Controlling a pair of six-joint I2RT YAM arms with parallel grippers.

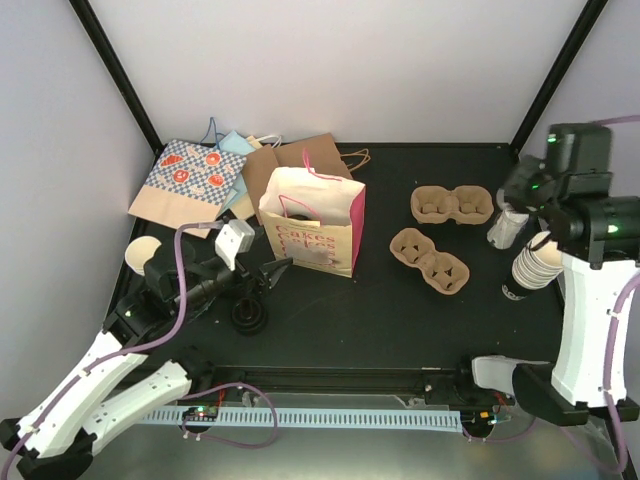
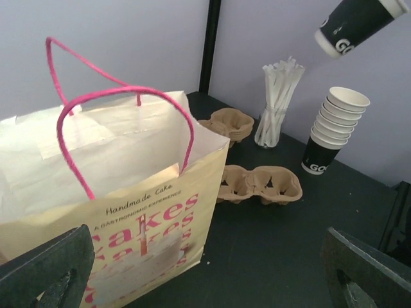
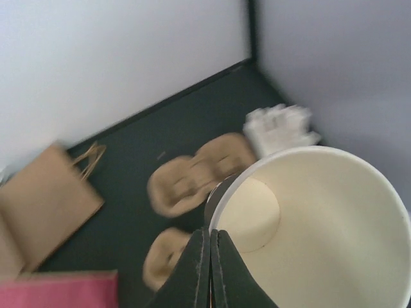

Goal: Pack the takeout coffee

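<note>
Two risks: the left gripper [image 2: 205, 273] hangs spread wide and empty just before the paper bag [image 2: 128, 192], where a forward nudge could topple it. Off to its right, the right gripper [image 3: 210, 247] is clamped on only the rim of a lidless cup [image 3: 308, 224] over the cup stack [image 2: 334, 128], a pinch that could slip; no capped coffee shows clearly.

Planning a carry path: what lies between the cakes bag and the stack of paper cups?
Two empty brown cup carriers, one nearer, one farther, shown in the top and left wrist views.
</note>
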